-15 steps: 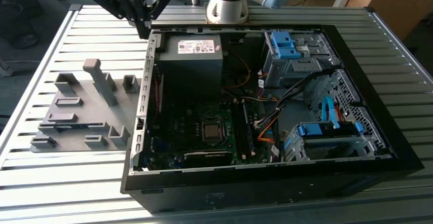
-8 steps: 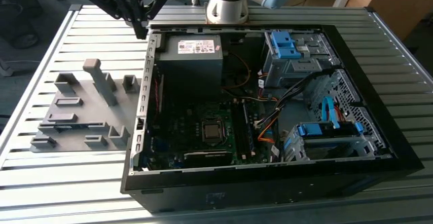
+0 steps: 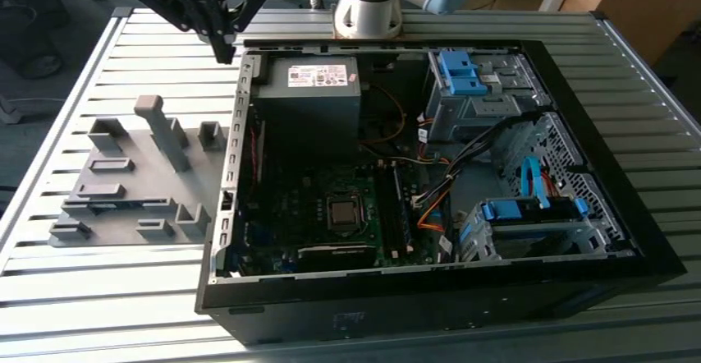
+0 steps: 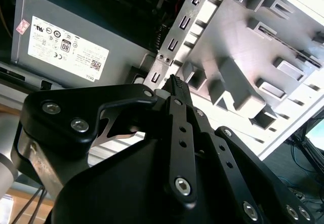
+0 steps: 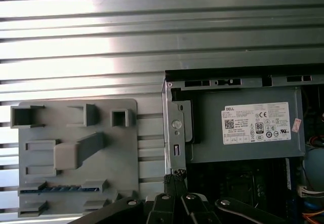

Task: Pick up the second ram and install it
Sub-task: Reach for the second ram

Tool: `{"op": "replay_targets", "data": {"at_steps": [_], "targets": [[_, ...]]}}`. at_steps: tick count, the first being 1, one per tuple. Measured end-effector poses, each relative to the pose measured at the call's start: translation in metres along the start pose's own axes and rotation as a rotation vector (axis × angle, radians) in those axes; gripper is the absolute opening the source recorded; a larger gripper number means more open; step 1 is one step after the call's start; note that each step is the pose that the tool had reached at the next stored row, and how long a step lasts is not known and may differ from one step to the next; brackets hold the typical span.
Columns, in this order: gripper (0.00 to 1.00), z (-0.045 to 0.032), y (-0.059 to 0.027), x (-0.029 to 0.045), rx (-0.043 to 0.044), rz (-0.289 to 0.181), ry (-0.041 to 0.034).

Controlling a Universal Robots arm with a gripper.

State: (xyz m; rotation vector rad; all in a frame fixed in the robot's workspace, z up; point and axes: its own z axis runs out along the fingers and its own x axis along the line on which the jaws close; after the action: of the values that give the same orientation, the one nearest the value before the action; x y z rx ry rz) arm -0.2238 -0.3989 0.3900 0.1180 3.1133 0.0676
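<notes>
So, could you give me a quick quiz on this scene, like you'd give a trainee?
1. True or false: the gripper is holding a memory stick.
2. Where is the grey tray relative to the computer case? A) inside it; B) beside it, on the slatted table; C) on top of it.
3. Which part inside the case does the gripper hover nearest?

Key: 1 false, its fingers are shut on nothing; 2 B; 3 the power supply.
</notes>
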Motion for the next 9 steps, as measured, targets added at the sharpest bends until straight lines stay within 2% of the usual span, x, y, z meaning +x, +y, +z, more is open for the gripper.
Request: {"op": "replay_targets", "data": {"at_steps": [9], "targets": [[0.11,0.0,-0.0004,0.0057,0.0001,0.0,0.0]]}}
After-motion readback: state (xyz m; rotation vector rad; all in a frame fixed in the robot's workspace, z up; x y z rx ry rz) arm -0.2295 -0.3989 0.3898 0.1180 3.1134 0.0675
